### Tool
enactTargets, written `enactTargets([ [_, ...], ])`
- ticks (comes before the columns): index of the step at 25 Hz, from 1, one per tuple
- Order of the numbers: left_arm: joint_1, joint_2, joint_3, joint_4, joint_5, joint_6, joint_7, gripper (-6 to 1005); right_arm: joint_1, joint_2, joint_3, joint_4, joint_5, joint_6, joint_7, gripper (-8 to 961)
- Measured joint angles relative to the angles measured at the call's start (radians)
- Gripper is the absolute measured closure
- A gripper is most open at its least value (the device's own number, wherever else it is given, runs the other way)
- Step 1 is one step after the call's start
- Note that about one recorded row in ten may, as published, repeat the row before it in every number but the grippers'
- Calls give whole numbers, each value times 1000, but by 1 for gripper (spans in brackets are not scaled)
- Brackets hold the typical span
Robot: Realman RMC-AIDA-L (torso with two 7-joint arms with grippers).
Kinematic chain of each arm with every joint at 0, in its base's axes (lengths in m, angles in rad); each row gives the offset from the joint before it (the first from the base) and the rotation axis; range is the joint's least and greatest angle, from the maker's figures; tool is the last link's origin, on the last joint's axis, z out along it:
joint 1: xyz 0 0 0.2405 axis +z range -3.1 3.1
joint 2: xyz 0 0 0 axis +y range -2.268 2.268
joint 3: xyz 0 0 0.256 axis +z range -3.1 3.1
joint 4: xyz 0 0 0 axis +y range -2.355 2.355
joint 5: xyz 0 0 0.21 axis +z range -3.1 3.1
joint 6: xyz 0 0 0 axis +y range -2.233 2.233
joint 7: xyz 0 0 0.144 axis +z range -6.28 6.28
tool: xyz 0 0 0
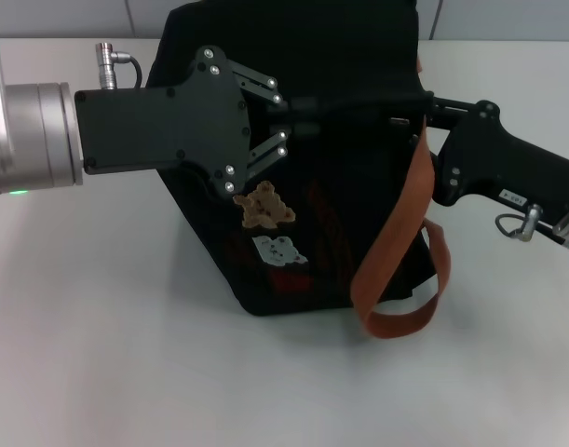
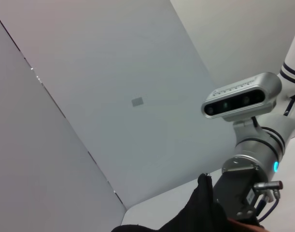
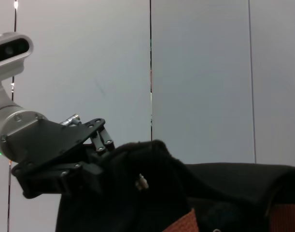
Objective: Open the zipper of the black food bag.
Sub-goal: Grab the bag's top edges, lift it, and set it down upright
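**Both grippers at the top edge of the bag**

The bag stands on the white table, its bear patch and white patch facing me, one orange strap hanging down the right side.

My left gripper reaches in from the left, its fingers narrowed onto the fabric at the bag's top edge. In the right wrist view that fabric is pulled up into a peak by the left gripper, and a small silver pull tab shows just below it.

My right gripper comes from the right along the same top edge; I cannot tell whether its fingers grip anything. The zipper line itself is lost against the black cloth.
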Motion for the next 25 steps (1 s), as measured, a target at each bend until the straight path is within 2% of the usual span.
enactTargets([
  [5, -2, 0, 3, 0, 0, 0, 0, 895, 21, -3, -11, -9, 0, 33, 44, 685],
  [11, -5, -1, 5, -14, 0, -4, 17, 895, 37, -3, -74, -24, 0, 60, 73, 694],
  [22, -7, -2, 14, -21, 0, -24, 25, 896, 34, -3, -77, -24, 0, 52, 74, 846],
  [25, -7, -2, 15, -21, 0, -24, 25, 896, 30, -3, -77, -24, 0, 50, 74, 851],
])
